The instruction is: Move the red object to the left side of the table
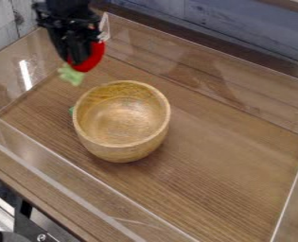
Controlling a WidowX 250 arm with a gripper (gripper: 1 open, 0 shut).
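The red object (91, 55), a small glossy strawberry with a light green leafy cap hanging at its lower end, is gripped between my black gripper's (76, 55) fingers. The gripper points down and is shut on it. It hangs in the air over the brown wood-grain table (227, 142), up and to the left of the wooden bowl, close to the left acrylic wall. Part of the strawberry is hidden behind the fingers.
A round wooden bowl (121, 120) stands left of the table's middle, with nothing inside. Clear acrylic walls (38, 57) border the table on all sides. A grey plank wall runs behind.
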